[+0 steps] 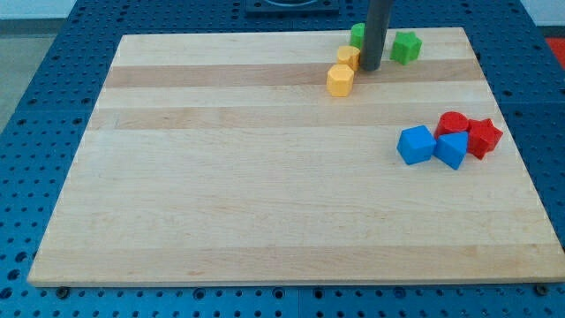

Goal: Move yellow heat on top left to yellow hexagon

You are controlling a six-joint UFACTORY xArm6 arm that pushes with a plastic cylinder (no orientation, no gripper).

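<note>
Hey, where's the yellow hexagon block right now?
The yellow hexagon sits near the view's top, right of centre on the wooden board, touching the other yellow block just above it, with my tip close to its upper right.

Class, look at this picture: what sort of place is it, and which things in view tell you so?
Probably a robotics lab bench. A pale wooden board lies on a blue perforated table; small coloured blocks, such as a yellow hexagonal block and a blue cube, sit on it; my tip touches down among the upper blocks.
</note>
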